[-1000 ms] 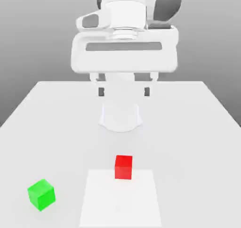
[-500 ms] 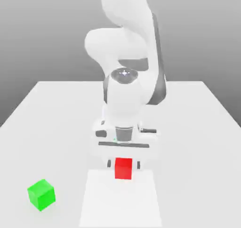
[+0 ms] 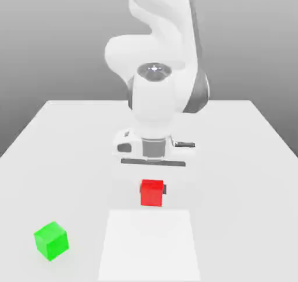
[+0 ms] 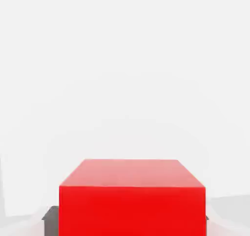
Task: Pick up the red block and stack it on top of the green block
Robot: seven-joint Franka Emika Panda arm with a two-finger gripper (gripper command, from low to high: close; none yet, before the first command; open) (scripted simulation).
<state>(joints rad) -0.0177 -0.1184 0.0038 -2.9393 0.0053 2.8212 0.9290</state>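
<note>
Exterior view: pincer clamped on red block.

the white arm stands at the far side, folding up and then straight down, its wrist pointing at the surface below. the gripper hangs beneath the wide hand body with its fingers pointing down, closed tight on the red block, which sits clamped between them.
</note>
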